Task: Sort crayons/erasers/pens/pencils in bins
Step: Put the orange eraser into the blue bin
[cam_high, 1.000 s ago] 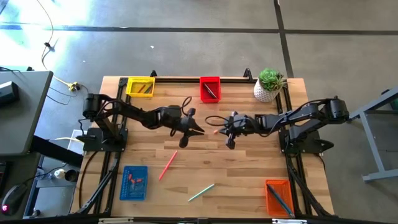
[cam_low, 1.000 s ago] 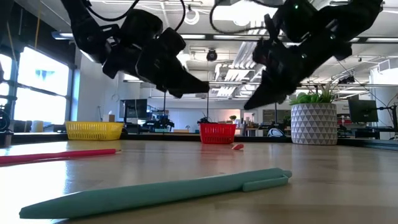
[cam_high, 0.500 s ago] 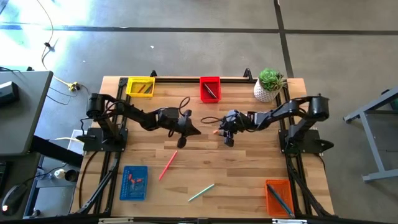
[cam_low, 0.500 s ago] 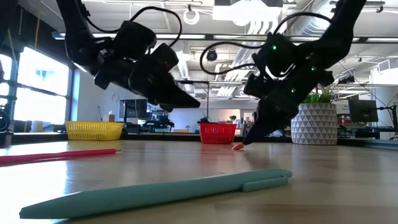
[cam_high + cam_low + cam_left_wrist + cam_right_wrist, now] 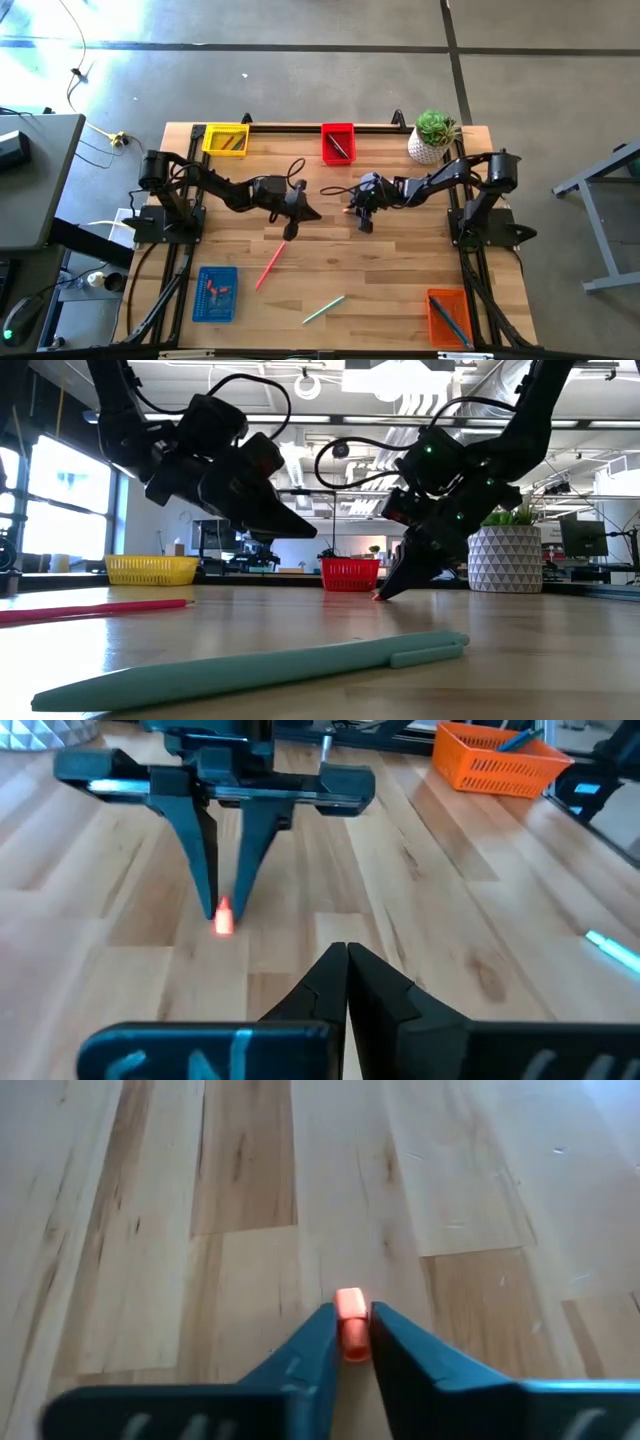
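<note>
Two bins (image 5: 226, 139) (image 5: 337, 143) and a plant pot (image 5: 430, 143) line the table's (image 5: 400, 270) far edge; two more bins (image 5: 215, 293) (image 5: 448, 316) sit at the near corners. Mid-table, the right tool (image 5: 350, 209) straddles a small eraser (image 5: 350, 1324), facing the left tool (image 5: 318, 213). Nearer lie a pencil (image 5: 270, 264) and a pen (image 5: 323, 309).

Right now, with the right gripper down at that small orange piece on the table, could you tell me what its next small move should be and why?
Probably lift straight up a little. The right gripper has its fingers closing on the small orange piece, with its tips at the wooden table, so it needs clearance before carrying. The left gripper hangs shut nearby, facing it.
</note>
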Tool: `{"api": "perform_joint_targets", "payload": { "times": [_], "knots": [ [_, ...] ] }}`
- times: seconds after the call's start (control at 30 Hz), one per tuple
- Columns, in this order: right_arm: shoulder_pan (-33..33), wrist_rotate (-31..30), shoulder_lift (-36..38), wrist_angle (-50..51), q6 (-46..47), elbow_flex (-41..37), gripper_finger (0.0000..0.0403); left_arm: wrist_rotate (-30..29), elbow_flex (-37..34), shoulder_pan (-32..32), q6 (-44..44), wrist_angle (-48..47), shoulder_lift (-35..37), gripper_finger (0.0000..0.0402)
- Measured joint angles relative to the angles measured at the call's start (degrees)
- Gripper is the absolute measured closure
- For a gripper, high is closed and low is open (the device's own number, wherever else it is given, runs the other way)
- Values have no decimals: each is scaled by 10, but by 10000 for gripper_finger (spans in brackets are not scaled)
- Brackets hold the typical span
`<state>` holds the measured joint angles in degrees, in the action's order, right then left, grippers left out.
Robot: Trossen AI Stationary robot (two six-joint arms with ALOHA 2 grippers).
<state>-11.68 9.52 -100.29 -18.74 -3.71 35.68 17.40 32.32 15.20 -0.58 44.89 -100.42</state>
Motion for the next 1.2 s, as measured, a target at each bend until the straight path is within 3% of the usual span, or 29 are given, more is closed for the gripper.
{"api": "perform_joint_targets", "payload": {
  "times": [0.13,0.23,0.37,0.53,0.63,0.7,0.9,1.2],
  "knots": [
    [0,0,3,1,2,0,391,7,0,0,-51,-3,0,397],
    [0,11,3,-16,15,-2,393,-4,0,-7,-49,-7,0,383],
    [6,75,4,-56,53,11,388,-80,0,-43,57,-5,0,351],
    [31,84,5,-92,100,40,397,-193,7,-97,205,-5,0,310],
    [44,89,5,-97,128,58,399,-271,9,-122,247,13,0,292],
    [52,90,5,-94,140,68,399,-284,9,-130,263,21,0,285],
    [69,93,5,-98,171,87,399,-287,9,-145,277,21,0,287],
    [70,101,5,-120,256,90,400,-349,9,-171,338,24,0,318]
  ]
}}
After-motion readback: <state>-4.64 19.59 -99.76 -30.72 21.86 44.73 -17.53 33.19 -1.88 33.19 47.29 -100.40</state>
